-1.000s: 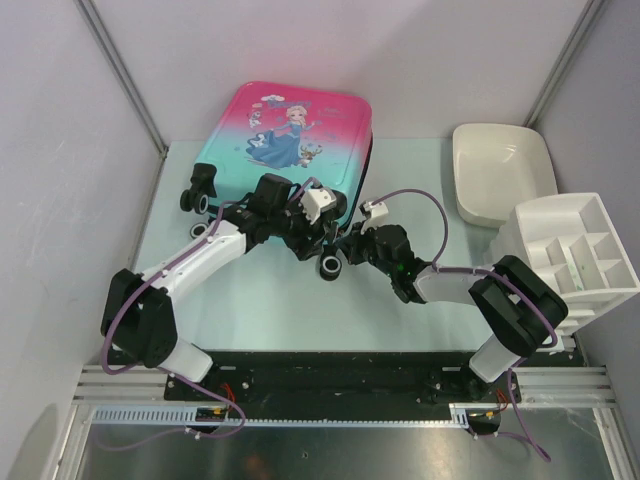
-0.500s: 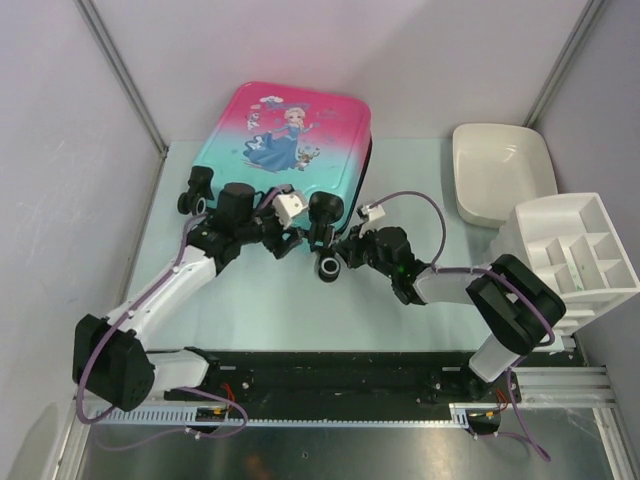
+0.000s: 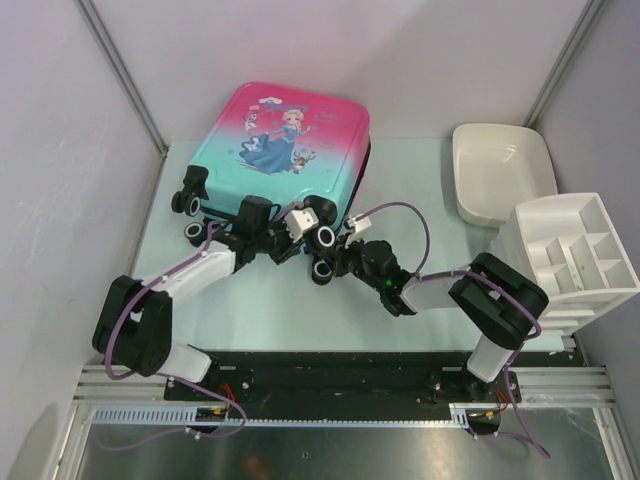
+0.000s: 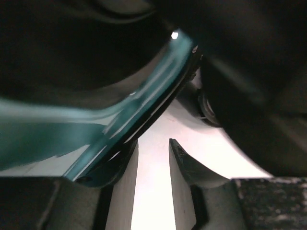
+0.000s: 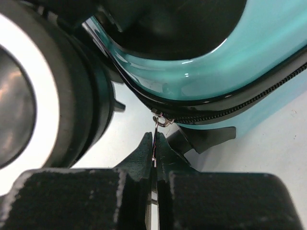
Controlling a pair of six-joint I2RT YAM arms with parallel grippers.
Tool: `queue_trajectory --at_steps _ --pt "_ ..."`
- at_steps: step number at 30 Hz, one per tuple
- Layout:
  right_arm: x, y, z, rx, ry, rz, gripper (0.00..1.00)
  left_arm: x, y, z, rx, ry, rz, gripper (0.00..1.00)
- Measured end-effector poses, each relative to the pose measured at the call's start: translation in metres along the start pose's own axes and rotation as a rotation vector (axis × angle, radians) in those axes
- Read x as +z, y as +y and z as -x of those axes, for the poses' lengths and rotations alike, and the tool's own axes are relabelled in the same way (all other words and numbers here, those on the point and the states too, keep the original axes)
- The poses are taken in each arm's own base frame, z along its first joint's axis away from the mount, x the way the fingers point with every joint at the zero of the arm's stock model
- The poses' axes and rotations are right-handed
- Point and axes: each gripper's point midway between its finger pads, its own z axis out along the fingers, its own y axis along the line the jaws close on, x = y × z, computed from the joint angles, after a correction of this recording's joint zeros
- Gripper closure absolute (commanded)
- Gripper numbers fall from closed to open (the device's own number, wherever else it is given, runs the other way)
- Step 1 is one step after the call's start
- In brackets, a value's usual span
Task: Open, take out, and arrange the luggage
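Observation:
The luggage (image 3: 285, 140), pink at the top and teal below with a princess print, lies flat at the back of the table with its wheels toward me. My right gripper (image 5: 154, 140) is shut on the small metal zipper pull (image 5: 161, 120) at the black zipper line, beside a wheel (image 5: 29, 96). From above, that gripper (image 3: 337, 257) sits between the two near wheels. My left gripper (image 4: 151, 146) is at the suitcase's near edge (image 4: 144, 100); its jaws stand apart with nothing between them. In the top view the left gripper (image 3: 292, 240) is under the teal shell's edge.
A white tub (image 3: 500, 170) stands at the back right, and a white compartment organiser (image 3: 575, 260) sits in front of it. Two more suitcase wheels (image 3: 190, 205) stick out on the left. Grey walls close in both sides.
The left arm swung out to the left, then came back to the suitcase's near edge with its jaws narrower. The right gripper slid left along the zipper line. The suitcase shifted slightly left.

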Motion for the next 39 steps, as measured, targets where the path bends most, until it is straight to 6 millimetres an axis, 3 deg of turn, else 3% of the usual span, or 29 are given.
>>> queue_trajectory --at_steps 5,11,16,18,19,20,22,23,27,32,34,39 --pt "0.004 0.001 0.003 0.026 -0.046 -0.033 1.00 0.012 -0.005 0.000 0.009 0.001 -0.025 0.66" --pt "0.010 0.002 0.006 0.059 -0.094 -0.073 1.00 0.013 -0.009 -0.004 -0.066 -0.003 -0.051 0.41" --pt "0.015 0.010 0.005 0.092 -0.079 -0.070 1.00 -0.002 -0.013 -0.008 -0.170 -0.067 -0.078 0.38" --pt "0.016 0.013 0.000 0.109 -0.051 -0.063 0.90 -0.017 -0.001 -0.008 -0.187 -0.113 -0.032 0.36" --pt "0.016 0.015 -0.001 0.117 -0.041 -0.056 0.71 -0.025 0.005 -0.007 -0.186 -0.134 -0.005 0.33" --pt "0.016 0.016 -0.003 0.122 -0.035 -0.048 0.63 -0.033 0.010 -0.006 -0.185 -0.154 0.023 0.30" --pt "0.015 0.023 -0.006 0.129 -0.009 -0.006 0.48 -0.046 0.011 0.001 -0.182 -0.195 0.050 0.27" --pt "0.014 0.026 -0.009 0.129 0.007 0.014 0.46 -0.050 0.008 0.004 -0.189 -0.210 0.049 0.26" --pt "-0.003 0.022 -0.013 0.132 0.120 0.081 0.42 -0.060 -0.005 0.010 -0.261 -0.262 0.044 0.22" --pt "-0.043 0.005 0.038 0.110 0.082 0.104 0.35 -0.059 -0.026 0.001 -0.370 -0.301 0.015 0.23" --pt "-0.059 0.010 0.053 0.083 0.060 0.126 0.32 -0.054 -0.039 -0.006 -0.418 -0.303 -0.011 0.23" --pt "-0.076 0.023 0.063 0.018 0.058 0.185 0.28 -0.040 -0.073 -0.009 -0.445 -0.311 -0.093 0.26"
